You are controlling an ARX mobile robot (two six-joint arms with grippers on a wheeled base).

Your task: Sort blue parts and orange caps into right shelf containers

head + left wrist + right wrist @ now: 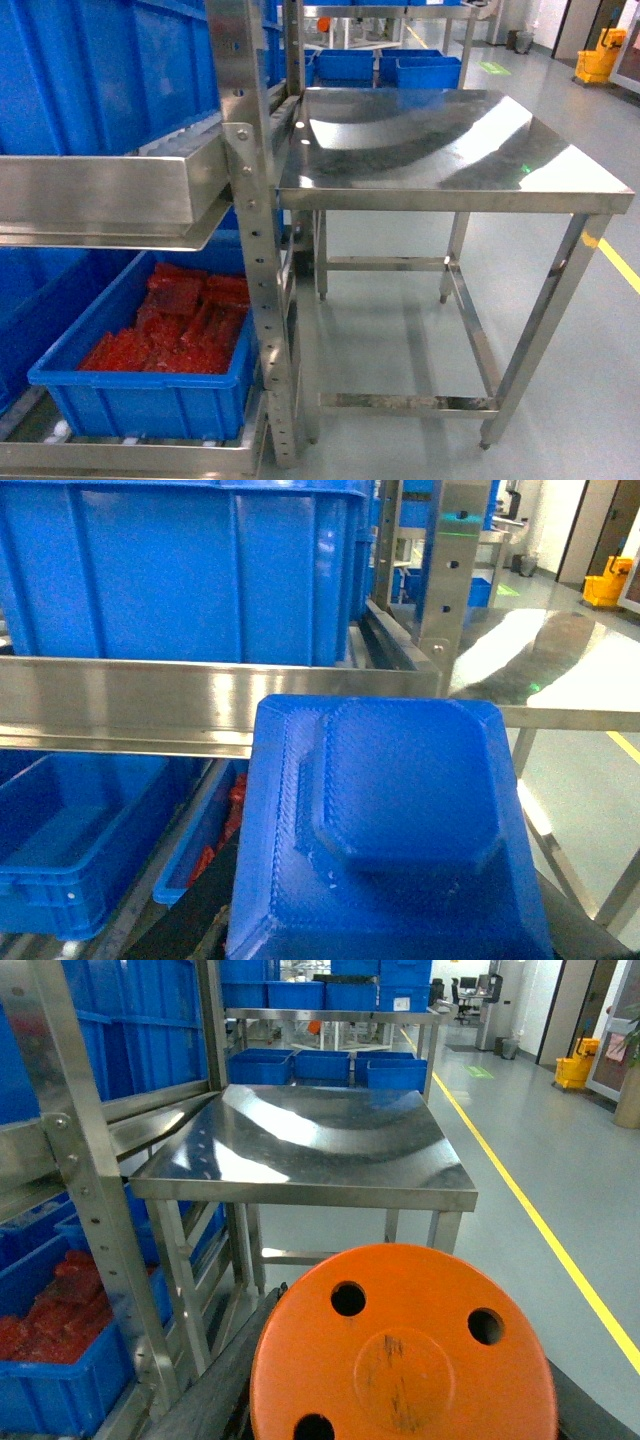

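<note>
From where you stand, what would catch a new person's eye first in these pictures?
Probably the large orange cap with round holes, filling the bottom of the right wrist view, and the blue part filling the left wrist view. In the head view, a blue crate of red pieces sits low on the shelf, left of a shiny steel table.

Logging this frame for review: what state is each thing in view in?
Blue part: close under left wrist camera, apparently carried.
Orange cap: close under right wrist camera, apparently carried.
Lower blue crate: holds red pieces.
Steel table: top bare.
Grippers: hidden.
</note>
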